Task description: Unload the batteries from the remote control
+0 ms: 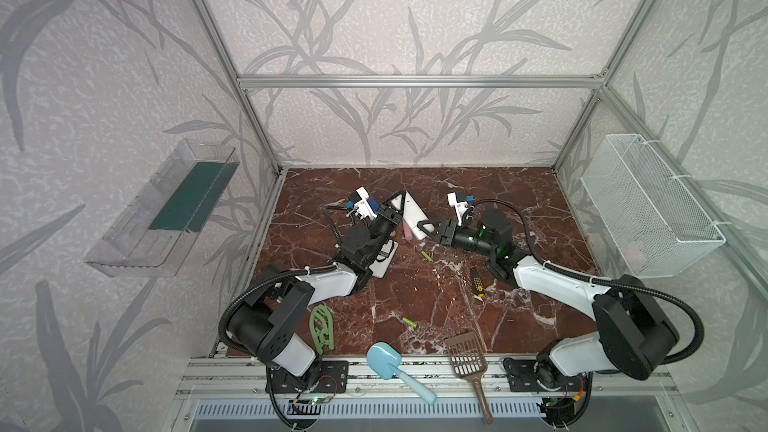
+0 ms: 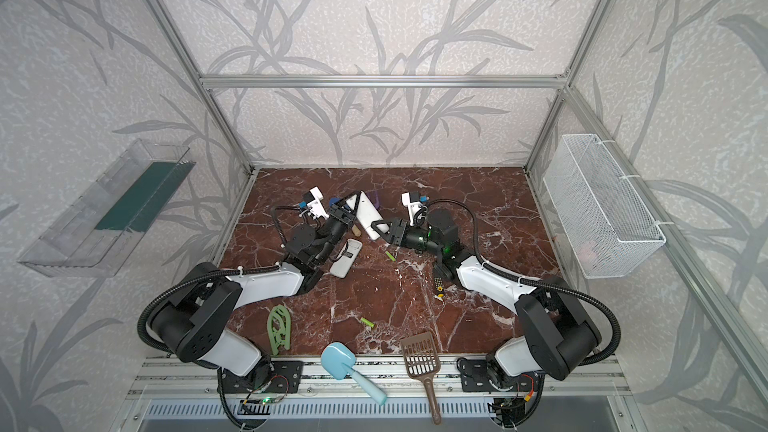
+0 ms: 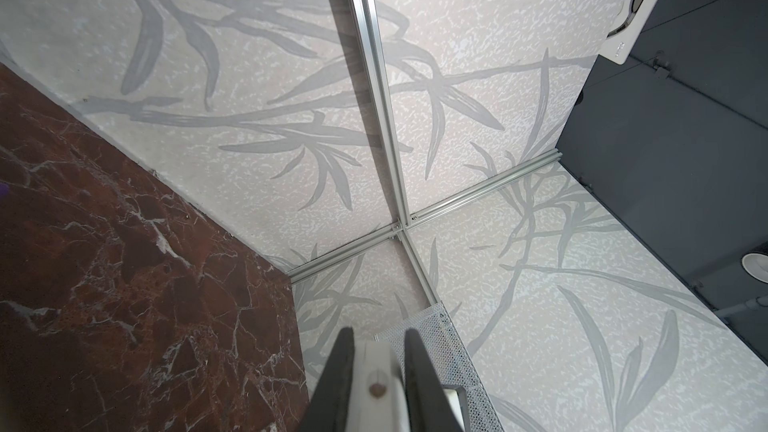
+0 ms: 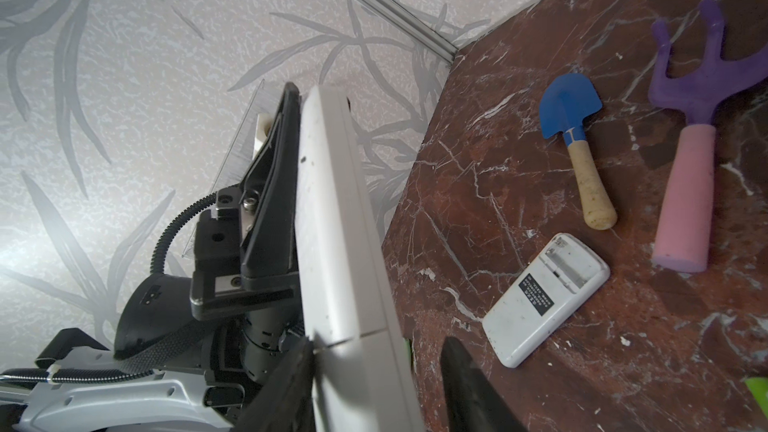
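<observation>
Grips long white remote [image 1: 413, 211] in left pincer [image 3: 379, 338], shut tight on it. Holds it off the surface [image 1: 374, 284], tilted, long axis running from that pincer down twd right pincer [image 4: 376, 347]. Straddles remote's lower end w/ right pincer: parted, one finger touching an edge, gap at the other, no grip yet. Shows a seam across remote by that end, prob. battery cover, on, so any cells inside hidden. Calls for a pull along long axis, prob. by right arm, nearer. Leaves green battery [image 1: 426, 256] on surface just beside that end, second battery [image 1: 409, 322] well apart, nearer front. Small remote [image 4: 544, 297] flat, bay open & empty. Clear wall tray [image 1: 124, 251]: dark green slab. Wire basket [image 1: 648, 201]: sth pinkish, can't tell what.
</observation>
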{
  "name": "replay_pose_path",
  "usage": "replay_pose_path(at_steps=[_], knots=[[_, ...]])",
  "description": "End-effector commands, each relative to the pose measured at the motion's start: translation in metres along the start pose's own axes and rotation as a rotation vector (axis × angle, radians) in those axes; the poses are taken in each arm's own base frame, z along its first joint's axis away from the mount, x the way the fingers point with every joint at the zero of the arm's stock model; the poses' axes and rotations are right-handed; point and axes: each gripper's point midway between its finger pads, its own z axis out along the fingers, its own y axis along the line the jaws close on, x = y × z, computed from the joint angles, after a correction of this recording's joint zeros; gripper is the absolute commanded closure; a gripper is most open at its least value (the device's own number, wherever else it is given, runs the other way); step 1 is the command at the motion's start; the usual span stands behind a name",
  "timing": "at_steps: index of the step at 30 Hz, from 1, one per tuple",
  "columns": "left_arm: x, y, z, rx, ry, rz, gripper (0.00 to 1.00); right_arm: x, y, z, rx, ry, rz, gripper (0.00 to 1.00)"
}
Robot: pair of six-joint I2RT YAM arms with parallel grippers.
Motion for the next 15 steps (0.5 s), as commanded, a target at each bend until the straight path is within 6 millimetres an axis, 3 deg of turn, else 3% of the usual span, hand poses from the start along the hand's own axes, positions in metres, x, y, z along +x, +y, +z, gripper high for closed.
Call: replay_pose_path(at_steps=[1,6,15], knots=[[-0.009,-0.030,0.006,0.102,-0.034,-0.030,1.00,-0.009,0.018,0.004,-0.072,-0.020,-0.027,0.58],[-0.013,-0.035,0.004,0.117,-0.051,-0.037,1.00,-0.006,0.013,0.002,-0.060,-0.020,-0.017,0.67],[-0.016,-0.042,0.006,0.130,-0.058,-0.044,1.00,-0.001,0.011,-0.005,-0.048,-0.027,-0.022,0.70]])
